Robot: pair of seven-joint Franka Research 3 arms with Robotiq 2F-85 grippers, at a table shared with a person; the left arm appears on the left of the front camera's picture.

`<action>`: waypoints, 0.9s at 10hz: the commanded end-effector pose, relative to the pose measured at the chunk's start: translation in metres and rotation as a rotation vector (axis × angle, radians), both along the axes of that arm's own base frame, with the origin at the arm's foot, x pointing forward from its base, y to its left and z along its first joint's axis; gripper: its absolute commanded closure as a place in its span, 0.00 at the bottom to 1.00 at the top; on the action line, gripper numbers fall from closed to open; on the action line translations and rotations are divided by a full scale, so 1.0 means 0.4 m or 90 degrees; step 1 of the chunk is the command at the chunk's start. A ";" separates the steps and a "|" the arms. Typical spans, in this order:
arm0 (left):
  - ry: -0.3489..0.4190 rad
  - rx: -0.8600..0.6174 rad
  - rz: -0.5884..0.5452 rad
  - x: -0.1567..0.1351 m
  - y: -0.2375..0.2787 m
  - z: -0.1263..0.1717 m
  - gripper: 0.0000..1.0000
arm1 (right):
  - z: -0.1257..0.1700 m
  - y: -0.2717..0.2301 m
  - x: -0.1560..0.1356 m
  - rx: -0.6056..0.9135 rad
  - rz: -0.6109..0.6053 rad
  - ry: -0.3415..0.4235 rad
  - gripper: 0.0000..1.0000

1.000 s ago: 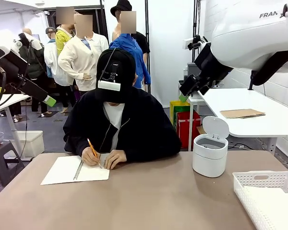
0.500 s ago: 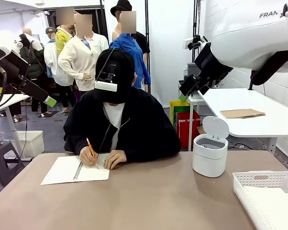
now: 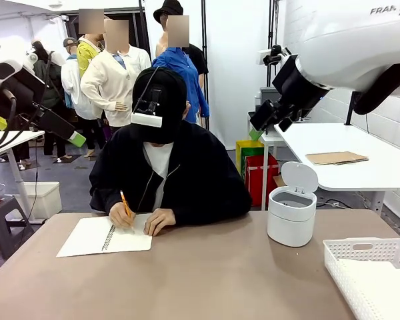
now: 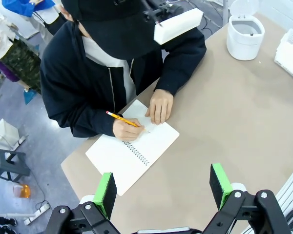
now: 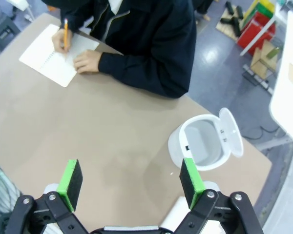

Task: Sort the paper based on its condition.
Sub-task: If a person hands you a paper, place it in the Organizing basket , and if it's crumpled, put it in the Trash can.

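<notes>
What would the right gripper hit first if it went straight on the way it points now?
Probably the bare table, just beside the open-lidded white bin. The right gripper, jaws open, looks down on the tabletop with nothing between, though depth is hard to judge.

Notebook (image 3: 87, 237): on the table (image 3: 213, 280), at your left, before the person (image 3: 167, 173).
Bin (image 3: 291, 220): right of notebook, behind the basket (image 3: 360, 248).

Right arm (image 3: 360, 40): "FRAN" in dark capitals on its white shell
Place: upper right of the front view, the word cut by the frame edge
Elsewhere: nothing legible
</notes>
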State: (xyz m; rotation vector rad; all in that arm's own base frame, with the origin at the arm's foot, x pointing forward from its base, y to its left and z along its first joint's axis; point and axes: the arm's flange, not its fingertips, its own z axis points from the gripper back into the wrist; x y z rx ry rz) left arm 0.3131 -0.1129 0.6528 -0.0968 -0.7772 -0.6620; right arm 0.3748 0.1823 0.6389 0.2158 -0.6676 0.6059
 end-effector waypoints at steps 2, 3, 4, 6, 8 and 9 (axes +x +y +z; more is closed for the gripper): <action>-0.010 0.016 0.034 -0.049 -0.024 -0.015 0.00 | 0.011 -0.013 -0.070 0.035 -0.002 0.040 0.00; -0.004 0.016 0.042 -0.052 -0.022 -0.016 0.00 | 0.015 -0.018 -0.076 0.034 -0.013 0.034 0.00; -0.003 0.015 0.069 -0.060 -0.021 -0.017 0.00 | 0.019 -0.020 -0.079 0.037 -0.015 0.035 0.00; -0.018 0.017 0.089 -0.070 -0.011 -0.007 0.00 | 0.017 -0.027 -0.077 0.029 -0.014 0.035 0.00; -0.010 0.008 0.052 -0.054 -0.013 -0.006 0.00 | 0.040 -0.021 -0.075 0.024 -0.009 0.026 0.00; -0.010 0.008 0.052 -0.054 -0.013 -0.006 0.00 | 0.040 -0.021 -0.075 0.024 -0.009 0.026 0.00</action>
